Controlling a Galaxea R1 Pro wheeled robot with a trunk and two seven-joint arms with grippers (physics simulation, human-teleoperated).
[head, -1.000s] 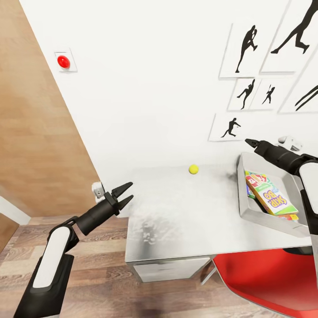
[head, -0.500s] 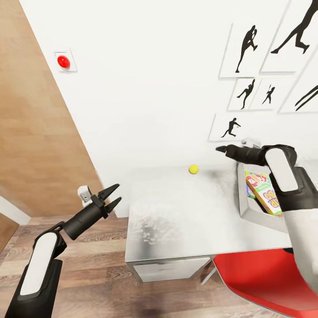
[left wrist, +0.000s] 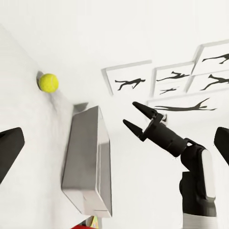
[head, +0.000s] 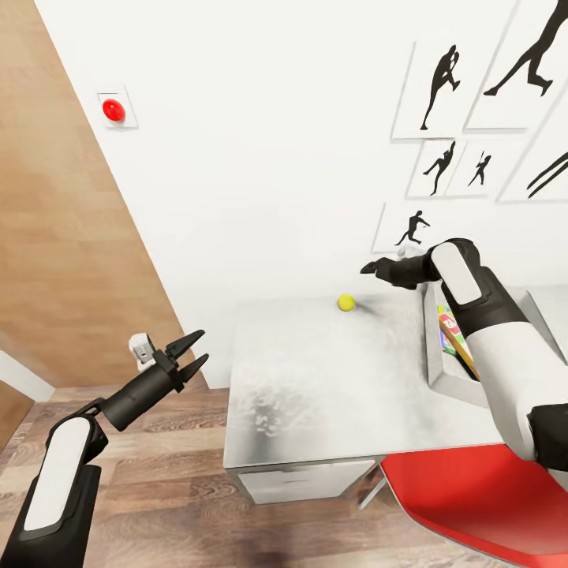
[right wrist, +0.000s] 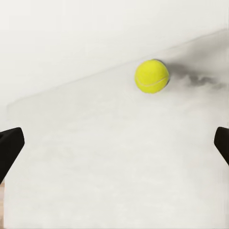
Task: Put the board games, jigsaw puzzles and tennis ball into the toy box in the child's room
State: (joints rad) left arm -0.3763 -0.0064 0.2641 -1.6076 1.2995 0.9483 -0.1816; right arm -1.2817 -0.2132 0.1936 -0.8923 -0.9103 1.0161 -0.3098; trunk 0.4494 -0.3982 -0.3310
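Furthest left in the head view, our left gripper hangs over the wooden floor, off the near left corner of the table, its two fingers spread apart with nothing between them. Ahead of those fingers and well apart from them, the tennis ball rests on the tabletop close to the white wall; in the left wrist view the same ball sits beyond the left fingertips, with the grey toy box past it. Next comes our right gripper, held above the table just beyond the ball; the left wrist view shows its fingers parted, and nothing is gripped. In the right wrist view the ball lies ahead of the right fingertips, between their lines and apart from both. Behind the right forearm, the toy box stands on the table's right part, with colourful board games showing inside it. A red chair sits at the table's near right edge.
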